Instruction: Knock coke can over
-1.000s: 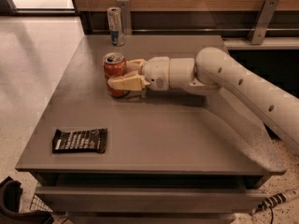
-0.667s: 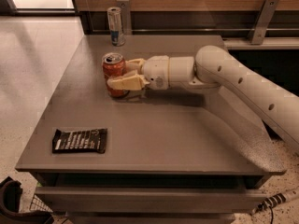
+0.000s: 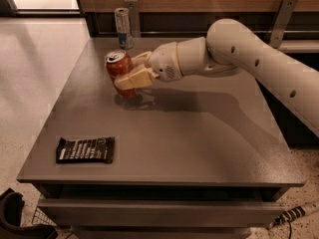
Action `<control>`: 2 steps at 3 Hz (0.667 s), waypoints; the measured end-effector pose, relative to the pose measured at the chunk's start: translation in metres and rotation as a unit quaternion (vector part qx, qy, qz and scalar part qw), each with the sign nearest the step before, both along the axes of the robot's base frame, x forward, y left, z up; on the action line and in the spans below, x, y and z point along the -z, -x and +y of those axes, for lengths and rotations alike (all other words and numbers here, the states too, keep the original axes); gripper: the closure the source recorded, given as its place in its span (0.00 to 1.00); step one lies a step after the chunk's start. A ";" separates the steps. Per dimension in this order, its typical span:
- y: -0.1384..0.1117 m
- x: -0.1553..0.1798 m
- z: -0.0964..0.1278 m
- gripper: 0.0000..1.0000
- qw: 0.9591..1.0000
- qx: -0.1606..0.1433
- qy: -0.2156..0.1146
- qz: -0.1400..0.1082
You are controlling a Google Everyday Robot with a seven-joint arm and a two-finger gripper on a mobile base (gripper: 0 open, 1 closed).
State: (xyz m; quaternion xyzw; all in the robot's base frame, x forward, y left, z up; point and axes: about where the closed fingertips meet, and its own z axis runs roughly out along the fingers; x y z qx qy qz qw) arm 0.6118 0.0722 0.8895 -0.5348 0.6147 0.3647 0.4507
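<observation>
A second ago the coke can (image 3: 118, 71) stands straight up. Now it leans, with its silver top tipped toward the upper left of the frame. It is held just above the upper left part of the gray table (image 3: 199, 133). The gripper (image 3: 127, 71) is right at the can, and its two fingers (image 3: 135, 78) pinch the can, one on each side. The tall silver and blue can (image 3: 122, 27) stands upright at the back edge. The dark snack pack (image 3: 84, 150) lies flat at the lower left. I cannot tell what is inside the cans.
</observation>
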 end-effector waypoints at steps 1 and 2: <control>0.000 -0.008 -0.001 1.00 0.998 -0.004 0.060 0.006; -0.001 -0.011 -0.001 1.00 0.992 -0.002 0.126 0.012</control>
